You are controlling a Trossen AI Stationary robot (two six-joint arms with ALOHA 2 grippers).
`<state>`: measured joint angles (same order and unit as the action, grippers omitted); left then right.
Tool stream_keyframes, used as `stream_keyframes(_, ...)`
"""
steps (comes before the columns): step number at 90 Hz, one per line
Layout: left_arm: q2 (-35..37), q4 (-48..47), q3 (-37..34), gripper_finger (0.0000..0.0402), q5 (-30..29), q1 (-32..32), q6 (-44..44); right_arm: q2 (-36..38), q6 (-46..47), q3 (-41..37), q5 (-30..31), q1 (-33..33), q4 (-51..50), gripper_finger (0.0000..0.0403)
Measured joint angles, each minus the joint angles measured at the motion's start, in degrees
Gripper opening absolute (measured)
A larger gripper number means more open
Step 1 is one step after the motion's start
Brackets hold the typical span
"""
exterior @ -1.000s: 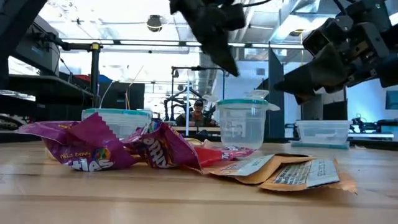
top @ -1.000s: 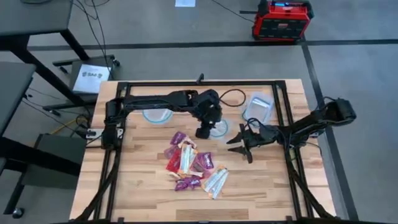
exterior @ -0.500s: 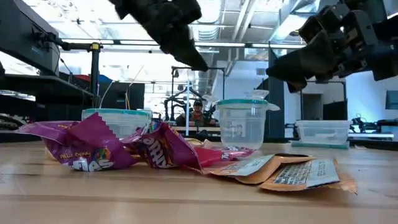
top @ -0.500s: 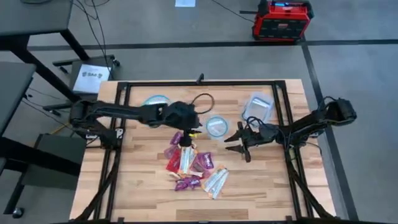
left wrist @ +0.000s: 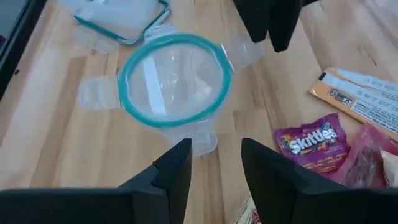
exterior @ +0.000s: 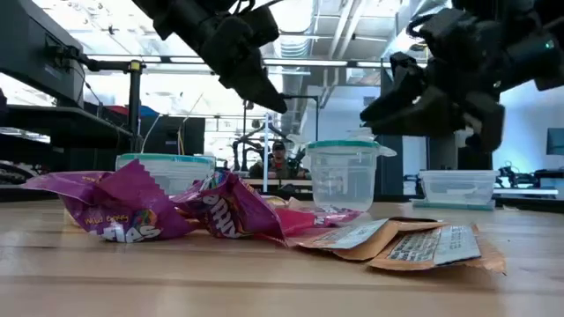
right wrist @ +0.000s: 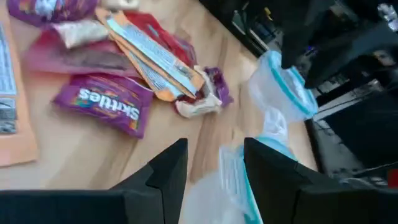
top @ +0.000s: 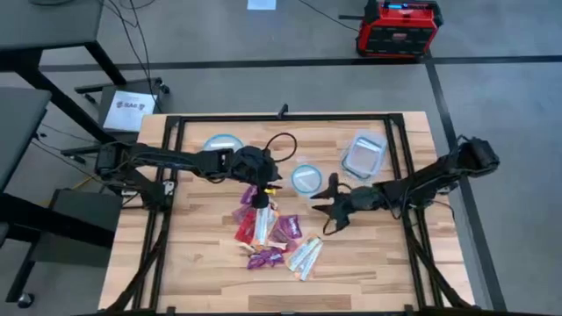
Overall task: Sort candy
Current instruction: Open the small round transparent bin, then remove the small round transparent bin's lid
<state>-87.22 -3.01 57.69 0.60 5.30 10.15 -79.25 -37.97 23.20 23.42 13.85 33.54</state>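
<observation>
Over the pale wooden slatted table [top: 202, 254] both dark arms hang above the work; the left gripper [top: 264, 187] sits over the top edge of the heap of wrapped candy [top: 268, 233], its two dark fingers [left wrist: 176, 174] parted with a clear gap between them and nothing held; through that gap the left wrist view shows the small round clear container with the teal rim [left wrist: 174, 81], standing upright on the wood with its side tabs splayed out. The right gripper [top: 329, 204] hovers just beside the candy on the heap's right and close below that round container [top: 306, 178]; its fingers [right wrist: 165, 171] are spread too, empty. The candy lies in the middle of the table, nearer the front edge: magenta Skittles packets [right wrist: 102, 102], a red packet [top: 245, 230], orange-and-white bar wrappers [right wrist: 152, 53] overlapping the packets, and pale silvery wrappers [top: 305, 256] at the heap's front right; none of it is in any container. From table height the purple packets [exterior: 119, 211] bulge in front, with the orange wrappers [exterior: 423, 246] flat to one side. A second round teal-rimmed container [top: 221, 145] sits behind the left arm; a rectangular clear box with a blue rim [top: 363, 154] stands towards the back right, well apart from the candy.
</observation>
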Motion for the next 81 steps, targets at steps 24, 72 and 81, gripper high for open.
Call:
stream_keyframes(24,0.0,-0.07,0.0,0.0127,0.07,0.0,-0.12,-5.27,-3.24,1.48,6.63,0.08,-0.24,0.0127)
stream_keyframes(72,0.0,-0.11,0.0,0.0127,0.13,0.02,-0.35,0.83,-1.28,1.48,7.73,1.44,2.3,0.0003)
stream_keyframes(81,0.0,-0.11,0.0,0.0127,0.13,0.02,-0.33,2.88,-1.08,1.99,10.15,1.28,2.62,0.0002)
